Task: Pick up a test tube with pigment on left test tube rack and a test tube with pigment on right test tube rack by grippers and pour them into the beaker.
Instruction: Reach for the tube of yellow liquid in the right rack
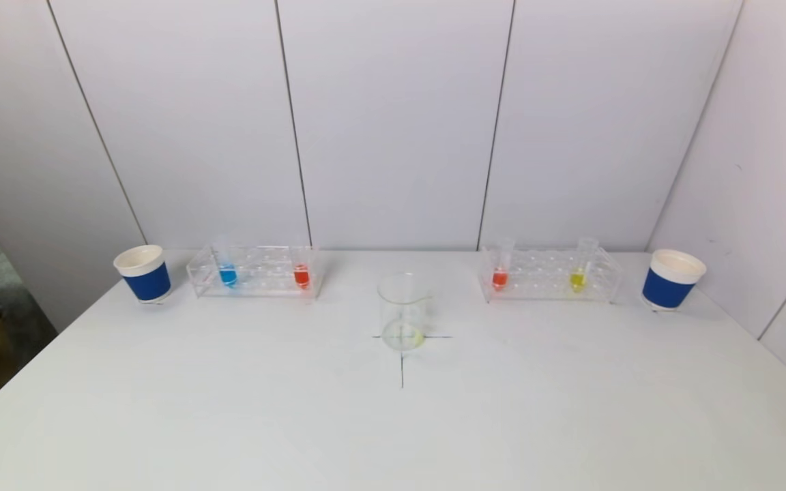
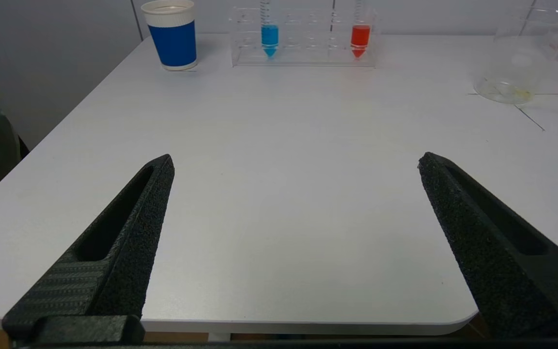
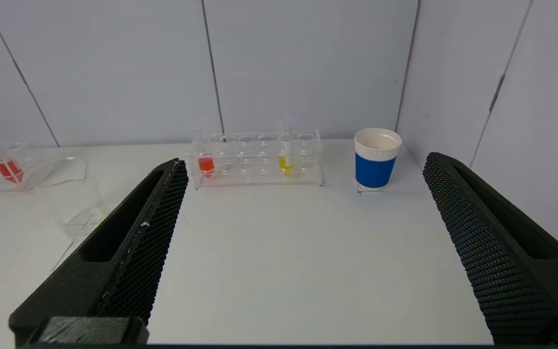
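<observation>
The clear left rack at the back left holds a blue tube and a red tube. The clear right rack holds a red tube and a yellow tube. The glass beaker stands between them on a cross mark, with a yellowish trace at its bottom. Neither gripper shows in the head view. My left gripper is open and empty above the table's front edge, far from its rack. My right gripper is open and empty, well short of its rack.
A blue and white paper cup stands left of the left rack, another right of the right rack. White wall panels close the back and right side. A person's leg shows at the far left, off the table.
</observation>
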